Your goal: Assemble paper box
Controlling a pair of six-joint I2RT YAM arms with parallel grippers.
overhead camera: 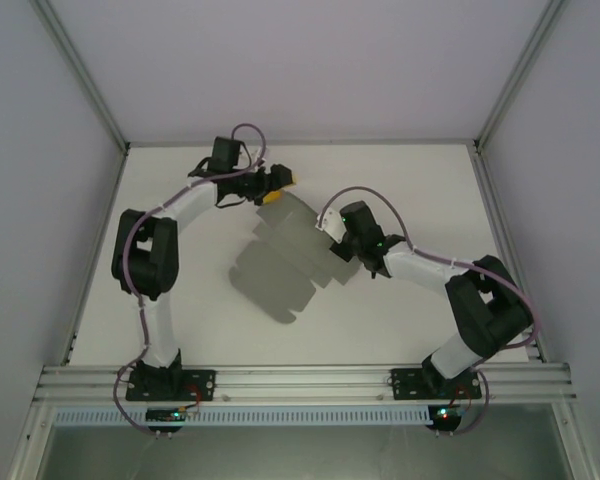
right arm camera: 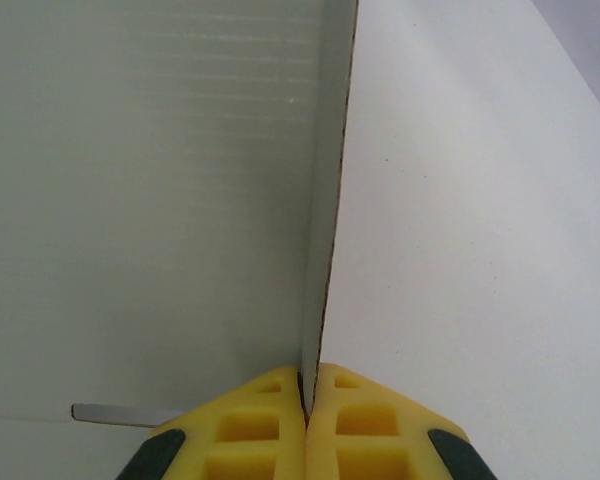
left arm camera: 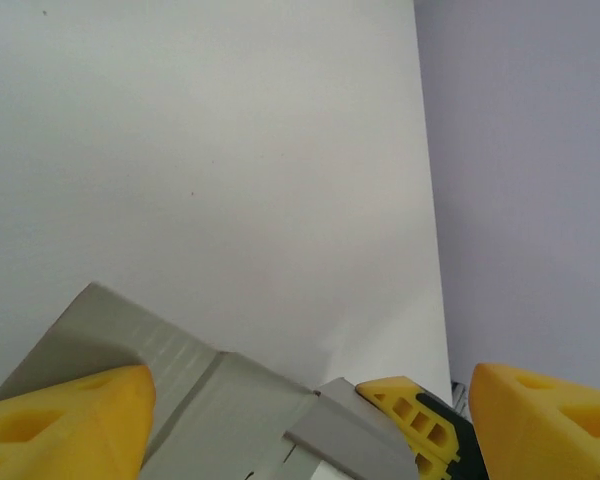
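Closer, the right end effector point(right arm camera: 308, 400) clamps the paper box point(right arm camera: 130, 200) by its edge.

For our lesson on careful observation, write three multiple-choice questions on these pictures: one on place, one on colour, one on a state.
1. Where does the box lie?
A in the middle of the table
B at the far left corner
C off the table

2. What colour are the fingers?
A red
B yellow
C blue

3. The right gripper is:
A open above the box
B shut on nothing
C shut on a box edge

Answers:
1 A, the top view shows it mid-table.
2 B, both wrist views show yellow.
3 C, its fingers pinch the upright box edge.
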